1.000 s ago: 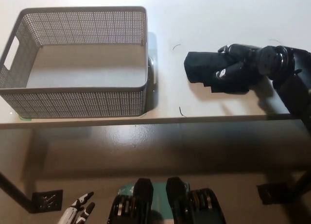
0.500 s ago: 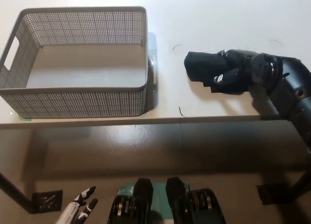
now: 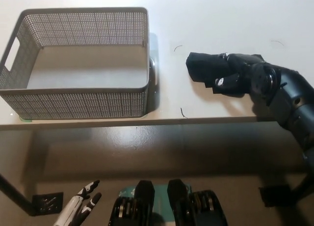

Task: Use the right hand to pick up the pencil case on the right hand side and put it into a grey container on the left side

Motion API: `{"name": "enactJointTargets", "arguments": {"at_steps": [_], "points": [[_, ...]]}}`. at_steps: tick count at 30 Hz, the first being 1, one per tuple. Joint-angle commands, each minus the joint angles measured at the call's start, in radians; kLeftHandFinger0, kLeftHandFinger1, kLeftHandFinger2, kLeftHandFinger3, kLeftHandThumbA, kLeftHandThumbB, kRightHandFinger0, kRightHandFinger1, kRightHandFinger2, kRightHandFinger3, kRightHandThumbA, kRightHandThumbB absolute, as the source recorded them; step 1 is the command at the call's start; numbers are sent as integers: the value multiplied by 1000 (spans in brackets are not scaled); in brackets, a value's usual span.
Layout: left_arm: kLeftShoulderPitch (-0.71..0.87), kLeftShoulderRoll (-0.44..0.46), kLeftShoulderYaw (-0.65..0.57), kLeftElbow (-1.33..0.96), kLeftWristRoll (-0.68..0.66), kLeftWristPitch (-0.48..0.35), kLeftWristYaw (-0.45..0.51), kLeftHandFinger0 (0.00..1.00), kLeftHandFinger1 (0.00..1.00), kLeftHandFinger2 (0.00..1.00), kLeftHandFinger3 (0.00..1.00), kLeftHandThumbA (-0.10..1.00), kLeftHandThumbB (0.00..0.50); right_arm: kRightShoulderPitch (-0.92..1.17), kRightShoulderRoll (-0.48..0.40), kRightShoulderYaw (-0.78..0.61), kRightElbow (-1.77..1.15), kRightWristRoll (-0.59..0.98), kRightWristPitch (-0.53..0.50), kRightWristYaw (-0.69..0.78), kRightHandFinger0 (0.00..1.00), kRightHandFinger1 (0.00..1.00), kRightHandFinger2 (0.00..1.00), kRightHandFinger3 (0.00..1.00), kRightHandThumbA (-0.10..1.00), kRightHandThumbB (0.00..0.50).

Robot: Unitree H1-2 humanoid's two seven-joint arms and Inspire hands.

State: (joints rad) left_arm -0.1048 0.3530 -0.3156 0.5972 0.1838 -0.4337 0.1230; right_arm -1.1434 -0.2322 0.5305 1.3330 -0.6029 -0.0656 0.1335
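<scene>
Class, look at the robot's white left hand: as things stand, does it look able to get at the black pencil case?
Probably not. The left hand hangs low, below the table edge, while the pencil case lies far across the tabletop under the right hand, which already covers it.

At the right of the frame we see our black right arm (image 3: 289,101) reaching in from the lower right edge toward the middle right. Our right hand (image 3: 238,74) lies low and flat at the arm's end, fingers curled leftward around a dark object in its grasp. Our white left hand (image 3: 81,209) rests at the bottom left edge, fingers slightly apart and pointing up and to the right, holding nothing.
</scene>
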Motion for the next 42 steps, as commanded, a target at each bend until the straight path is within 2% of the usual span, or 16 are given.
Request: {"name": "enactJointTargets", "arguments": {"at_steps": [1,2,3,5,7,10,21,23,25,27,28,30,32,38,40,42], "points": [[-14,25,0,-25,-12,-36,-23,1000,1000,1000,971,1000,500,67,-2,17,32,-29,-60,-258,173,386,568,630,-97,231],[-14,25,-2,-25,-11,-36,-22,1000,1000,1000,974,1000,500,71,-4,11,31,-28,-63,-306,7,245,482,424,-100,177],[-14,25,-1,-26,-10,-36,-22,1000,1000,1000,975,1000,500,74,-6,-10,27,-9,-77,-342,0,342,660,493,-100,161],[-15,28,-1,-25,-6,-36,-21,1000,1000,1000,976,1000,500,72,-12,-16,19,-6,-98,-383,30,476,826,657,-100,166],[-15,28,2,-23,-10,-36,-28,1000,1000,1000,975,1000,500,73,-18,-24,10,0,-122,-416,49,500,868,796,-100,162],[-15,27,1,-26,-10,-36,-31,1000,1000,999,980,1000,500,73,-29,-36,-2,8,-152,-455,35,474,883,877,-100,162],[-12,25,3,-13,-10,-36,-32,1000,1000,949,955,1000,500,88,-58,-65,-129,4,-265,-594,0,337,739,719,-100,176],[-10,26,1,-13,-6,-36,-27,1000,1000,946,952,1000,500,96,-68,-99,-218,21,-277,-598,0,251,714,653,-100,185],[-10,26,3,-16,-5,-36,-24,1000,1000,938,946,1000,500,102,-72,-137,-310,33,-284,-595,0,323,773,820,-100,156],[-10,25,4,-15,-2,-36,-21,1000,1000,935,945,1000,500,110,-76,-168,-403,43,-265,-568,0,405,775,899,-100,157],[-10,26,3,-14,0,-36,-19,1000,1000,937,952,1000,500,118,-80,-189,-487,45,-242,-552,0,413,777,903,-100,138],[-11,27,7,-12,4,-36,-19,1000,1000,934,952,1000,500,112,-82,-210,-596,28,-251,-562,0,425,779,920,-100,173],[-9,27,8,-13,0,-36,-19,1000,1000,931,948,1000,500,105,-78,-222,-652,15,-243,-560,0,431,773,908,-100,163],[-4,26,9,-13,-2,-36,-17,1000,1000,918,934,1000,500,73,-48,-251,-898,20,-116,-418,2,463,764,897,-100,164],[-2,25,8,-10,-2,-36,-15,1000,1000,917,931,1000,500,53,-39,-247,-921,27,-125,-392,0,479,789,933,-100,159],[-1,24,8,-8,-5,-36,-18,1000,1000,918,931,1000,500,20,-16,-242,-918,20,-146,-404,0,444,744,879,-100,163]]}}
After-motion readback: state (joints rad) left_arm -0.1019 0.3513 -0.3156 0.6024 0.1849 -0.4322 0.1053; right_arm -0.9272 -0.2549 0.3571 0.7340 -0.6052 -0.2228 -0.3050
